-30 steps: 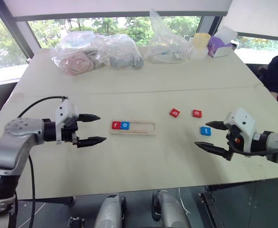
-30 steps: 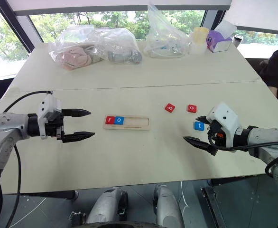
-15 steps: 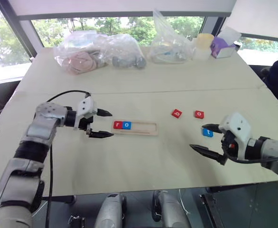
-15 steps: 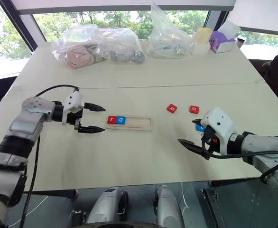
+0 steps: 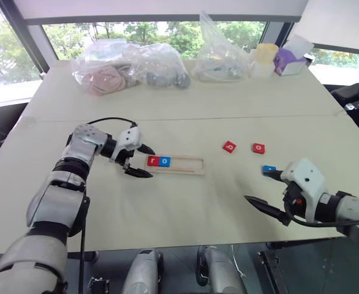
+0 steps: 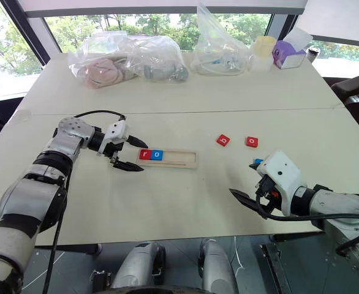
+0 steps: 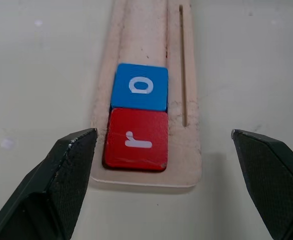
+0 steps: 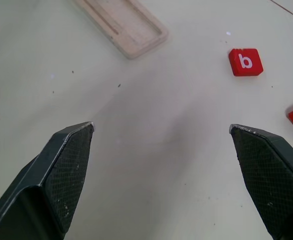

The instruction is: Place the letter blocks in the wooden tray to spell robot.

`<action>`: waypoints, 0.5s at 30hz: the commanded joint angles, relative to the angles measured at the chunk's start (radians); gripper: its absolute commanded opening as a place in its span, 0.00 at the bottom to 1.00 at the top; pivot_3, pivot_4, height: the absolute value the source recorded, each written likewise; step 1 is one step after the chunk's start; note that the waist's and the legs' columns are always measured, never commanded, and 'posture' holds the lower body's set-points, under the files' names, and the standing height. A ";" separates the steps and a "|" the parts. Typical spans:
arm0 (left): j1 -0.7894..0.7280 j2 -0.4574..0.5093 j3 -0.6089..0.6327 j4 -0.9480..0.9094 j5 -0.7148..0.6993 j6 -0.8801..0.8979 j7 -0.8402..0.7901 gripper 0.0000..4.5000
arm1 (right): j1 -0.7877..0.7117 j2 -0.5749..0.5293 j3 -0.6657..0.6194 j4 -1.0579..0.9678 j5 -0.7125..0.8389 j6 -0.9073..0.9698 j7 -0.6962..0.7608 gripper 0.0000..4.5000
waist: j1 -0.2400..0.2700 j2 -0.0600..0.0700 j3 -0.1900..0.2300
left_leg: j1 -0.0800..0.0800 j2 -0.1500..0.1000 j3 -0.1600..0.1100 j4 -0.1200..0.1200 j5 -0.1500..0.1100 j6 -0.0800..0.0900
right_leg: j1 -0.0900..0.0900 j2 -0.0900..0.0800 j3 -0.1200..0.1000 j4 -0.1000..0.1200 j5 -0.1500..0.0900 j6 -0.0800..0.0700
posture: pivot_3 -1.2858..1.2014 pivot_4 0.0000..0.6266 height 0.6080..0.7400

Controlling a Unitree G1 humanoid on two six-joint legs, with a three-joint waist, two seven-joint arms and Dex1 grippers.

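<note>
The tray lies on the table with its long axis running across the robot's front, left to right, and the word is being built from its left end: the red r sits hard against that end and the blue o touches it, both flat and letter-up, leaving the rest of the slot bare for three more. The left pincer hangs just off that filled end with its jaws spread wide and nothing in them, pointing along the tray, so I take it to be either steadying the tray or nudging the first two blocks home. The loose blocks lie well apart from the tray toward the robot's right: the red b, a second red block beside it whose letter I take to be the o, and a blue block nearer the robot, partly hidden by the right arm, presumably the t. The right pincer hovers low over bare table just beside that blue block, jaws also wide and empty, well placed to fetch the b next.
</note>
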 commanded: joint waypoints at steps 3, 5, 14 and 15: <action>-0.026 -0.010 0.006 0.051 0.052 -0.045 0.046 1.00 | 0.012 0.000 -0.045 -0.046 0.020 0.004 -0.013 0.99 | 0.000 0.000 0.000 | 0.001 0.000 -0.001 0.000 0.000 0.000 | 0.001 0.000 0.000 0.000 0.000 0.000 | 0.52 0.24 1.00; -0.029 -0.015 0.012 0.060 0.057 -0.049 0.054 1.00 | 0.011 -0.002 -0.045 -0.047 0.021 0.005 -0.016 0.99 | 0.000 0.000 0.000 | 0.001 0.000 -0.001 0.001 0.000 0.000 | 0.002 0.000 0.000 0.000 0.000 0.000 | 0.52 0.24 1.00; -0.023 -0.027 0.032 0.076 0.071 -0.045 0.078 1.00 | 0.004 -0.012 -0.028 -0.042 0.016 -0.001 -0.017 0.99 | 0.000 0.000 0.000 | 0.001 0.000 -0.002 0.001 0.000 0.000 | 0.002 0.000 0.000 0.000 0.000 0.001 | 0.52 0.24 1.00; -0.020 -0.029 0.033 0.077 0.074 -0.042 0.080 1.00 | 0.003 -0.013 -0.025 -0.041 0.014 -0.002 -0.017 0.99 | 0.000 0.000 0.000 | 0.001 0.000 -0.002 0.001 0.000 0.000 | 0.002 0.000 0.000 0.000 0.000 0.001 | 0.52 0.24 1.00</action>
